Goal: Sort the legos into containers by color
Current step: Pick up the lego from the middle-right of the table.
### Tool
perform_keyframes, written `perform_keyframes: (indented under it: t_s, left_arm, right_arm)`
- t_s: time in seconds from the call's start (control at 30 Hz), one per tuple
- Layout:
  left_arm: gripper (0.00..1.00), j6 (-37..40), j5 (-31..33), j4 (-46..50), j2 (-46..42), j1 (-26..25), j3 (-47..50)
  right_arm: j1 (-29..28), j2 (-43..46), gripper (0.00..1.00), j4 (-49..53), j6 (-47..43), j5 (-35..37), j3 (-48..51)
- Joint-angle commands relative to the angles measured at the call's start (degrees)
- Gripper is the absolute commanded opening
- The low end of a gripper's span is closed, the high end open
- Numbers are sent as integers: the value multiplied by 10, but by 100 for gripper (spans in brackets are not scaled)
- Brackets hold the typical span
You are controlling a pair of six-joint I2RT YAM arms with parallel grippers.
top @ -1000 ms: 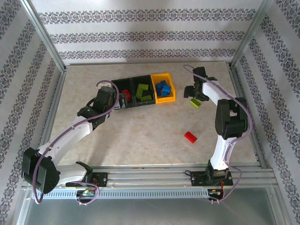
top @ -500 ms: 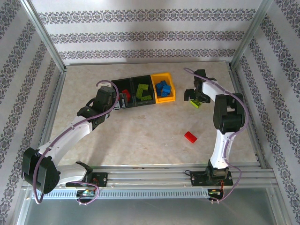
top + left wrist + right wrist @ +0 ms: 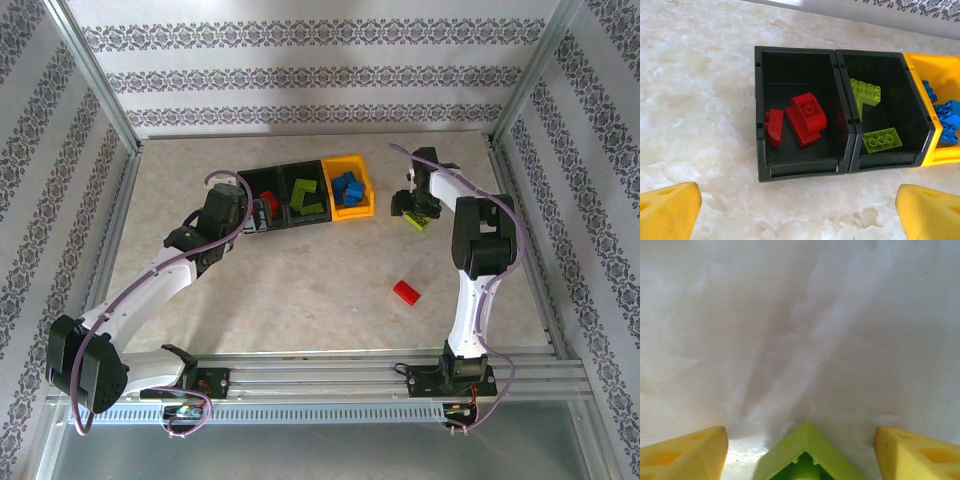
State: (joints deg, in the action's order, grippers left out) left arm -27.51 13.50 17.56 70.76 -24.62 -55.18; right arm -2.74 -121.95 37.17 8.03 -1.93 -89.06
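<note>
Table: your pale table (image 3: 300, 300) looks the same as a second ago.
Right arm: this is what has changed. Your right arm (image 3: 468, 310) has pulled in and gone down onto the loose lime brick.
Left arm: your left arm (image 3: 150, 290) has not moved. It waits in front of the bins.
Containers: the three containers (image 3: 842, 100) sit in a row at the far middle of the table, two black and one yellow.
Right gripper: your right gripper (image 3: 413, 208) sits low over the lime brick (image 3: 807, 450). Its fingers (image 3: 685, 452) stand apart, one on each side, with a small gap on both sides. They do not squeeze it yet.
Left gripper: your left gripper (image 3: 800, 210) is spread wide and holds nothing.
Sorted bricks: red bricks (image 3: 805, 117) lie in the left black bin, lime bricks (image 3: 882, 140) in the middle one, blue bricks (image 3: 347, 187) in the yellow one.
Loose bricks: the lime brick lies to the right of the yellow bin. One red brick (image 3: 406, 291) lies nearer to you, well apart from it.
What it means: I think the grab comes next, and then the lime brick goes to the middle bin. After that only the red one is left.
Writing: you can read no name or label anywhere.
</note>
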Motion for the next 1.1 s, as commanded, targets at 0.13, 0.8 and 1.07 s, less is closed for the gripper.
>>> perform_keyframes:
  t_s: [0.13,0.8,1.07]
  left_arm:
    - [100,-8,-6,7,-9,11,2]
    - [100,-12,-15,2,-9,12,5]
    - [100,-11,-14,5,-18,13,9]
  right_arm:
    - [0,1,67,43,10,-29,6]
    - [-34,36,48,64,45,32,58]
    - [-46,37,37,73,54,53,47]
